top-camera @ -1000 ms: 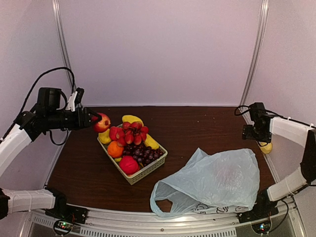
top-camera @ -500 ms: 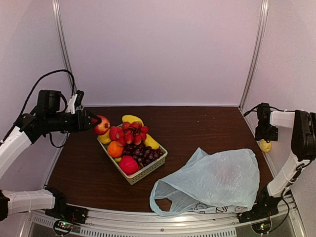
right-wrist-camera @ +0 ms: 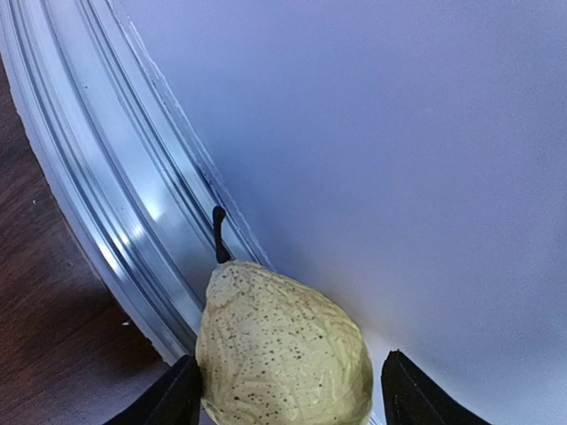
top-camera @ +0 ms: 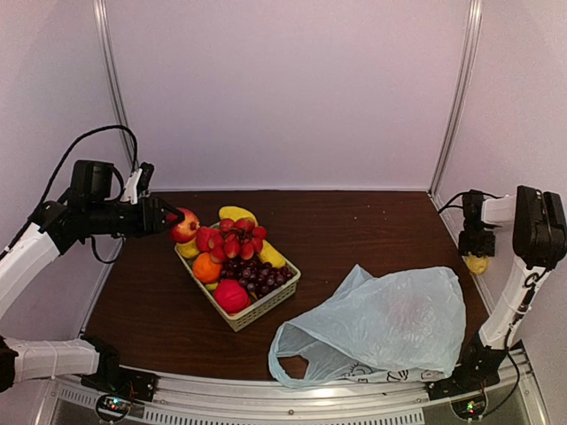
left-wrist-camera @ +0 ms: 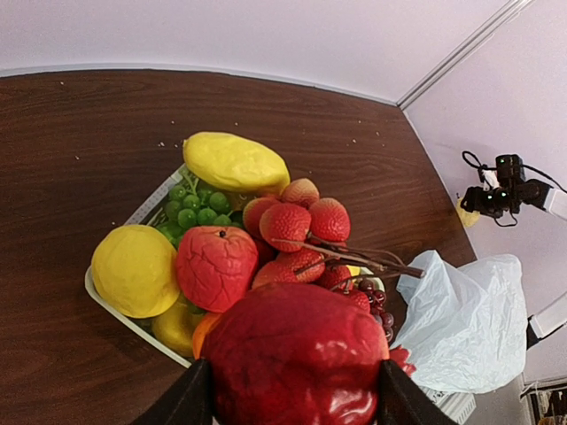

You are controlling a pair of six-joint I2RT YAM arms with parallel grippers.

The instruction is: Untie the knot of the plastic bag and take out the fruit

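The pale blue plastic bag [top-camera: 381, 328] lies slack at the front right, one handle loop [top-camera: 291, 352] open toward the front edge. The knot is out of view. My left gripper [top-camera: 177, 220] is shut on a dark red fruit [left-wrist-camera: 297, 354], held above the far left corner of the basket [top-camera: 259, 310]. My right gripper [top-camera: 477, 251] hangs at the table's right edge over a pale speckled pear [right-wrist-camera: 279, 345]. Its jaws straddle the pear: the left finger [right-wrist-camera: 173, 398] touches it, the right finger [right-wrist-camera: 412, 394] stands apart.
The white basket [left-wrist-camera: 113, 304] holds yellow fruit, red fruit, an orange, green and dark grapes. The pear lies against the metal rail [right-wrist-camera: 97, 204] and the white side wall. The bag [left-wrist-camera: 461, 319] lies right of the basket.
My right arm has swung out to the right edge and lowered over the pear, its jaws narrowing round it. The left gripper holds the red fruit in nearly the same place.
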